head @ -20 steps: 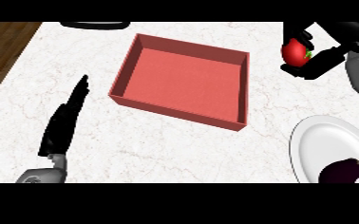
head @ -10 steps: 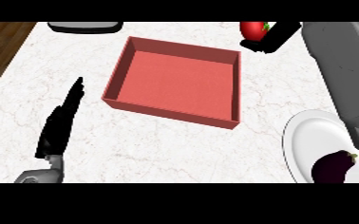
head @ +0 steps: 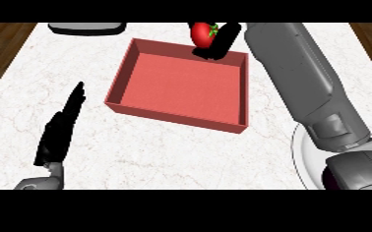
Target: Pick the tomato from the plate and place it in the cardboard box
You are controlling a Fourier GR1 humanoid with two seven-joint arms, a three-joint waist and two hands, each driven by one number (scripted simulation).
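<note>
Head view
- Tomato (head: pixel 202 34): red with a green stalk end, held in the right hand; it shows over the far wall of the box, right of that wall's middle, and is not lying on the box floor.
- Right hand (head: pixel 221 43): black, fingers curled round the tomato's right and lower side; it overlaps the far rim of the box.
- Right forearm (head: pixel 298 73): grey, runs from the lower right edge up along the right side of the box.
- Box (head: pixel 174 115): reddish, open-topped and square, mid-bench; nothing lies in it.
- Plate (head: pixel 301 158): white, at the lower right edge, partly hidden by the forearm, well apart from the tomato.
- Left hand (head: pixel 61 128): fingers straight and together, pointing away, holding nothing; left of the box and apart from it.
- Bench (head: pixel 152 152): white marble.
</note>
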